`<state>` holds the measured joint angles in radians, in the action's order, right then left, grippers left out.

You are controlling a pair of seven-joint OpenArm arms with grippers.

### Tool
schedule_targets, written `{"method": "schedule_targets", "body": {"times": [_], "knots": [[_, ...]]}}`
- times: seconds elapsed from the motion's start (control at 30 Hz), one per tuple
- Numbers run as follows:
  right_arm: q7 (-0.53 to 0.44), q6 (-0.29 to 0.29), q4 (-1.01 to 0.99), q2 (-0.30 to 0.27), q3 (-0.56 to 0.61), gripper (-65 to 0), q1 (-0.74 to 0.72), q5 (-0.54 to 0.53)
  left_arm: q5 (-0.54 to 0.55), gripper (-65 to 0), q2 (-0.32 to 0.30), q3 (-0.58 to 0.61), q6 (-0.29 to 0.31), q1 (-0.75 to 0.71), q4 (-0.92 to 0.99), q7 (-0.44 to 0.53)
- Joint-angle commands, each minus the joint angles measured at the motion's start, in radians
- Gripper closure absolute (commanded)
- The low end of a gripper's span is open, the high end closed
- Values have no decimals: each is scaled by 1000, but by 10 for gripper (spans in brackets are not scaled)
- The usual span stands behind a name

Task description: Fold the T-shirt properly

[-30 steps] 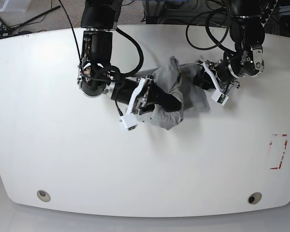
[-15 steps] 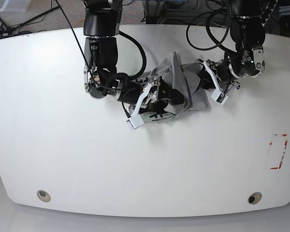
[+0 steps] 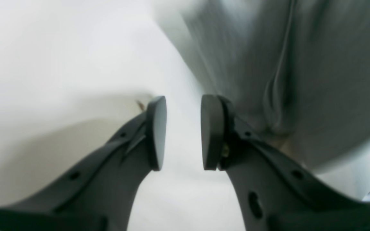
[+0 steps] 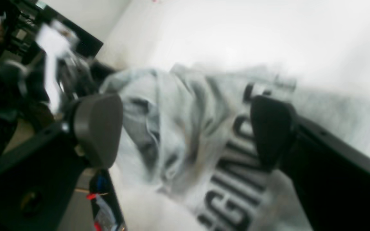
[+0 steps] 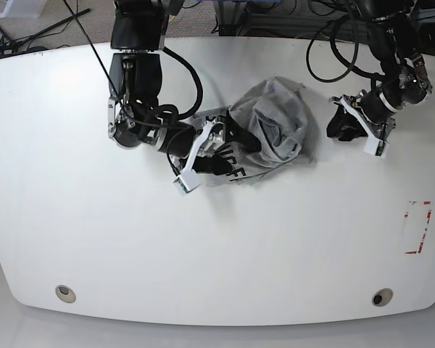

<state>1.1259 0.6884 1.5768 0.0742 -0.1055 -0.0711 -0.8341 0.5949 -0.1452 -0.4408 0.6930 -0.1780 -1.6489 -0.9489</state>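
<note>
The light grey T-shirt (image 5: pixel 279 130) lies crumpled in a heap at the back middle of the white table (image 5: pixel 130 239). Its black lettering (image 4: pixel 233 179) faces up near the heap's front left. My right gripper (image 5: pixel 235 151) is at the shirt's left edge. In the right wrist view this gripper (image 4: pixel 185 128) stands wide open, with the T-shirt (image 4: pixel 178 96) lying beyond and below its jaws, gripped by neither. My left gripper (image 5: pixel 333 128) hovers to the right of the heap, apart from it. Its fingers (image 3: pixel 184 106) show a narrow empty gap, with the T-shirt (image 3: pixel 300 64) ahead on the right.
A red-marked rectangle (image 5: pixel 418 227) sits near the table's right edge. Two round holes (image 5: pixel 65 293) (image 5: pixel 381 297) lie near the front edge. Black cables (image 5: pixel 326 43) hang behind the table's back edge.
My right gripper has opened and let go of the shirt. The left arm has drawn back to the right, off the shirt. The heap has settled wider, lettering showing.
</note>
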Motion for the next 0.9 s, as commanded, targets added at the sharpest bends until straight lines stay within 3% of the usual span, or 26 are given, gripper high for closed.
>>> {"method": "schedule_targets", "body": {"times": [0.0,0.07,0.23,0.5,0.63,0.77,0.87], "knots": [[-8,10,60,9,28,-602,35,-27,36,-163,-27,-63,3,8,-50,18],[-2,10,78,9,62,-590,58,-27,38,-163,-47,-89,3,4,-72,17],[-10,10,73,9,163,-487,98,-17,38,-163,-93,-122,3,-30,-83,17],[-162,10,-111,39,315,-327,44,63,35,-163,-124,-155,4,-88,-86,17],[-238,10,-258,48,389,-317,-43,81,35,-163,-139,-115,4,-94,-86,17],[-244,10,-275,46,393,-315,-101,77,33,-164,-141,-65,4,-93,-138,17],[-243,10,-198,-11,378,-314,-129,20,33,-164,-141,12,3,-88,-196,17]]}}
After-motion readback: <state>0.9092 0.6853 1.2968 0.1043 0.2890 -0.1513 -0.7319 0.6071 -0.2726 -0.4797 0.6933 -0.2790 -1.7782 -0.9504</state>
